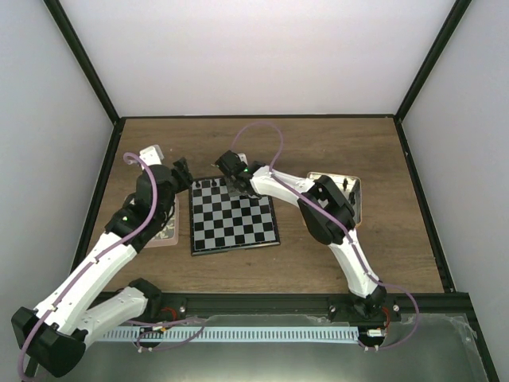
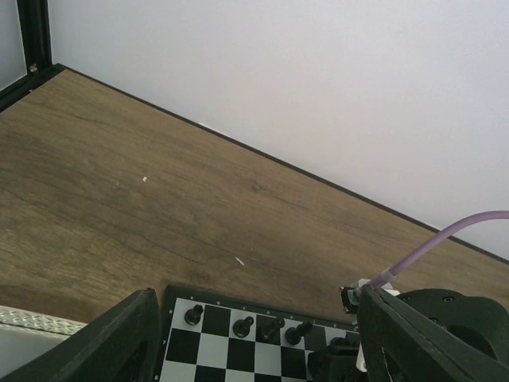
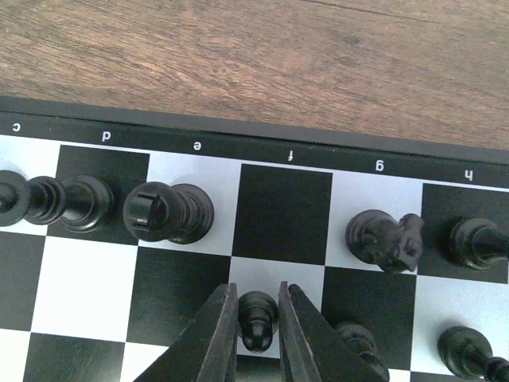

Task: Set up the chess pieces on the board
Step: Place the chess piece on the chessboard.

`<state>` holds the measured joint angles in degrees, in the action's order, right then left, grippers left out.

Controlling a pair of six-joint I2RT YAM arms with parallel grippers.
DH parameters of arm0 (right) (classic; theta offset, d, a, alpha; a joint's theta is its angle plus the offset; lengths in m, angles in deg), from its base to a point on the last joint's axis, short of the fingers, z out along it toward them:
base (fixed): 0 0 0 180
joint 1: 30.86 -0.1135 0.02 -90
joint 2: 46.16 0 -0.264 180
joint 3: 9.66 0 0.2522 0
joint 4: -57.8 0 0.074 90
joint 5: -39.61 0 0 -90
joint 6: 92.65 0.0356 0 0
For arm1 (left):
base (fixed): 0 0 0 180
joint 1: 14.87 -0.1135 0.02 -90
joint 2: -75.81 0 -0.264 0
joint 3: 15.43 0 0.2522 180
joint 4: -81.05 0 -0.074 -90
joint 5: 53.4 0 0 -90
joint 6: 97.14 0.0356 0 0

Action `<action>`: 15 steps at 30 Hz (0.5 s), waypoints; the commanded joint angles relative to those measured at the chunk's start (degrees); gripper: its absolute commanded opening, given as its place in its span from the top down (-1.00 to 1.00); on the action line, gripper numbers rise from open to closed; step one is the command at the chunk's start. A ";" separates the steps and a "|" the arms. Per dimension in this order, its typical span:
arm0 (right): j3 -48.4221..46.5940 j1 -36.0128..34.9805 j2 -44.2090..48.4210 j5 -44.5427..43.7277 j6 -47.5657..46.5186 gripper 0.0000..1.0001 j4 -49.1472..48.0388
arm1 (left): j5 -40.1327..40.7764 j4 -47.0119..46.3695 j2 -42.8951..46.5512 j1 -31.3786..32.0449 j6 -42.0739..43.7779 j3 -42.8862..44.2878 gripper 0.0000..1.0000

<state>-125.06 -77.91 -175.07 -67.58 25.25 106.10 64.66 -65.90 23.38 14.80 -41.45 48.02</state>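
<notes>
- Left arm [image 1: 95,263] — white shells, black joints, a lilac cable [image 1: 151,199] running along it.
- Right arm [image 1: 358,263] — same colours, green light [image 1: 247,169] near its wrist.
- Right pincer [image 3: 258,293] — black, tapered fingers [image 3: 211,342].

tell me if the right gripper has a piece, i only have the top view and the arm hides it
observer: yes, the right wrist view shows the right gripper closed on a pawn, on the pale f-file square one row in from the edge of the board.
operator: is the f edge square behind it taken
observer: no, that dark square is bare; a piece on e and a knight on g flank it.
operator: left gripper
observer: the left gripper is open and empty, per its wrist view.
</notes>
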 commanded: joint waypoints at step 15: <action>4.33 1.45 14.75 0.22 1.76 0.40 -1.76 | -0.29 -1.04 0.51 -0.58 -0.23 -0.19 -0.40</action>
<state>-123.91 -77.73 -168.84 -67.14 25.53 106.39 64.39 -65.92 23.38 14.62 -41.47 48.02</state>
